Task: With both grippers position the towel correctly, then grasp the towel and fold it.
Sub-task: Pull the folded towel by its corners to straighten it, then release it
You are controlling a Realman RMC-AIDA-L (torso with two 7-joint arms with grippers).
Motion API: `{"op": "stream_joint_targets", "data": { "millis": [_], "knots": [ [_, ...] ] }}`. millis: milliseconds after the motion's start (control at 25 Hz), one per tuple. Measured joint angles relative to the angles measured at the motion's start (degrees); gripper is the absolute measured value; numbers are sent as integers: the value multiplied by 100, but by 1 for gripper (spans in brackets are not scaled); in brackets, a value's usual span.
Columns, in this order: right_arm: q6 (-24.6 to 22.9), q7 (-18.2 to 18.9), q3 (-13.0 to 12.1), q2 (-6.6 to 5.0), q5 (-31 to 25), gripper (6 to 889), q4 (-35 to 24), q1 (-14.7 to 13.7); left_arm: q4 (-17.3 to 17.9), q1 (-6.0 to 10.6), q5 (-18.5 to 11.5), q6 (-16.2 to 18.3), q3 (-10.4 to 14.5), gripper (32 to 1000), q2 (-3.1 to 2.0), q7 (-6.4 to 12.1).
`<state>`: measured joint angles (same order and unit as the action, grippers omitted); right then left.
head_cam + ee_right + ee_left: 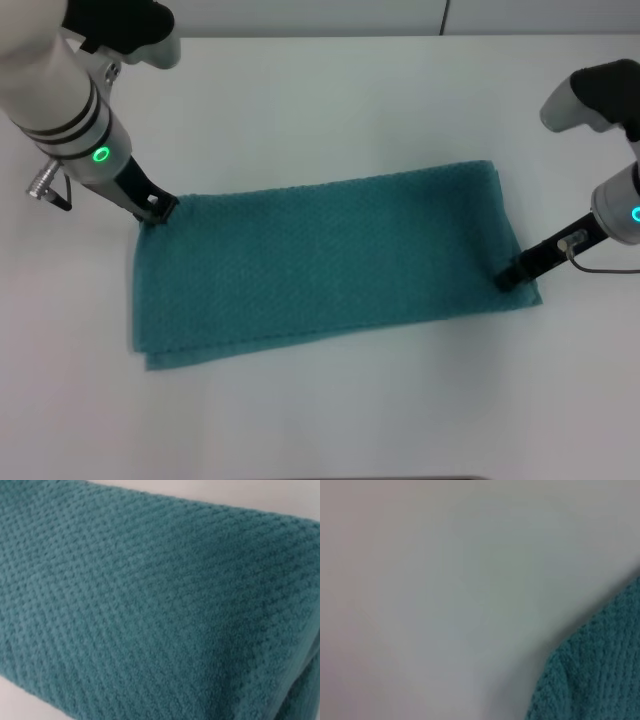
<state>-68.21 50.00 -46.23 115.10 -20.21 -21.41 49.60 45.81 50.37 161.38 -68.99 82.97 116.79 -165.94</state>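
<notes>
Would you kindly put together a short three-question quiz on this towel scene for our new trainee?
1. True or false: the towel lies flat on the white table, already doubled in layers.
2. Which corner does the left hand meet? A) far left corner B) near left corner C) middle of the far edge
3. Fill in: the right hand is at the towel's near ____ corner.

Key:
1. True; a lower layer peeks out along the near left edge.
2. A; its tip is down at that corner.
3. right; whether either hand has closed on the cloth cannot be made out.
</notes>
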Motion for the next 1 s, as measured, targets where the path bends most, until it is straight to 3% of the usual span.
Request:
{"op": "stream_joint_targets", "data": {
  "millis": [240,560,1000],
  "knots": [
    [-306,138,18,-4,0,145,-64,-64,0,74,-37,-84,0,163,15,39],
    [-675,316,256,-15,0,146,-214,-179,-1,143,-62,-117,22,169,41,56],
    [-740,362,310,-28,0,159,-259,-303,-11,164,-147,-115,40,178,44,66]
  ]
}}
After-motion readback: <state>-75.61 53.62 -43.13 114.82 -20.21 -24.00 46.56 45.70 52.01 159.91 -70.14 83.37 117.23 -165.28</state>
